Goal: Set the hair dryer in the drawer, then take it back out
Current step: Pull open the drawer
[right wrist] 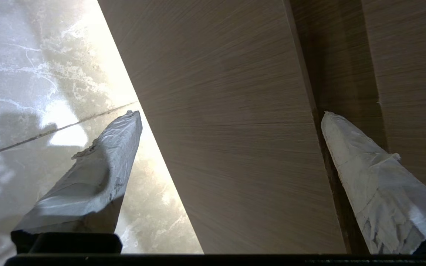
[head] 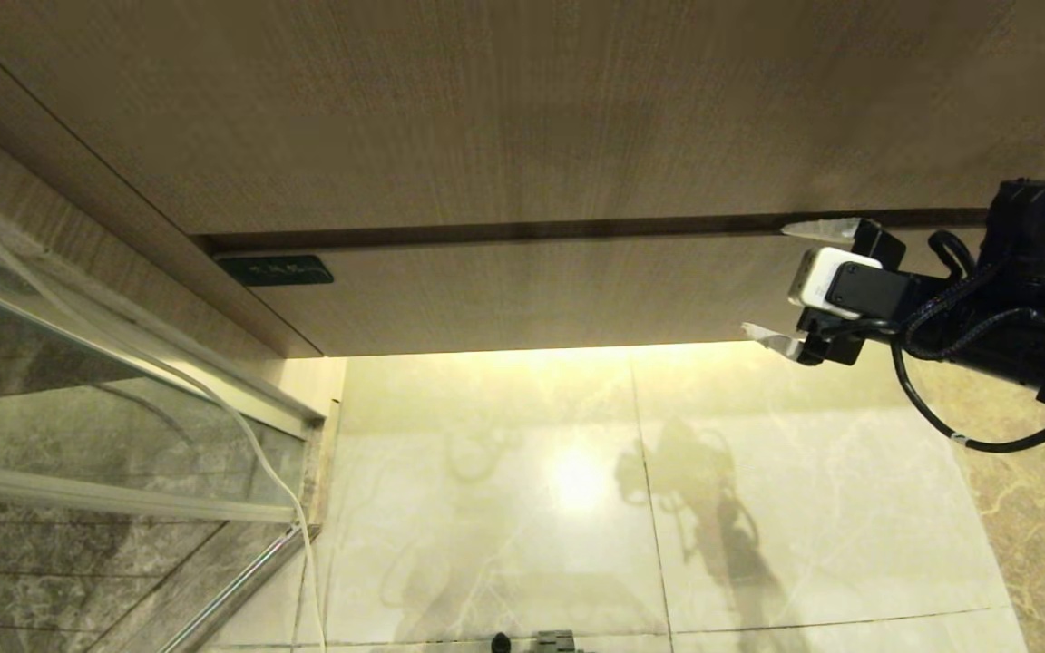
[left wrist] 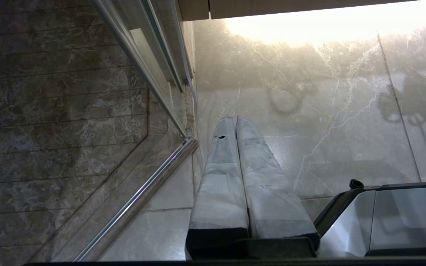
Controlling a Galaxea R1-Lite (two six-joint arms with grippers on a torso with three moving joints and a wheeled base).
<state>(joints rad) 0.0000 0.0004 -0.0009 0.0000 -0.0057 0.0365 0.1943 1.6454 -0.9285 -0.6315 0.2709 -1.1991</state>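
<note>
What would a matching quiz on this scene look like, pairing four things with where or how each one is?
Things:
1. right gripper
2. left gripper
3. drawer
4. thin white cable

States:
A. closed, flat front showing
B. fingers pressed together, pointing at the floor
C. fingers spread wide at the drawer front's right end
D. trails down beside the glass door

Pairs: 1-C, 2-B, 3-A, 4-D.

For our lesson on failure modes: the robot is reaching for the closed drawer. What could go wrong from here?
1. The drawer front is flat and handleless; the open right end effector straddling it might slip off.
2. One fingertip sits at the dark gap above; it could jam or scrape.
3. No hair dryer is visible.
</note>
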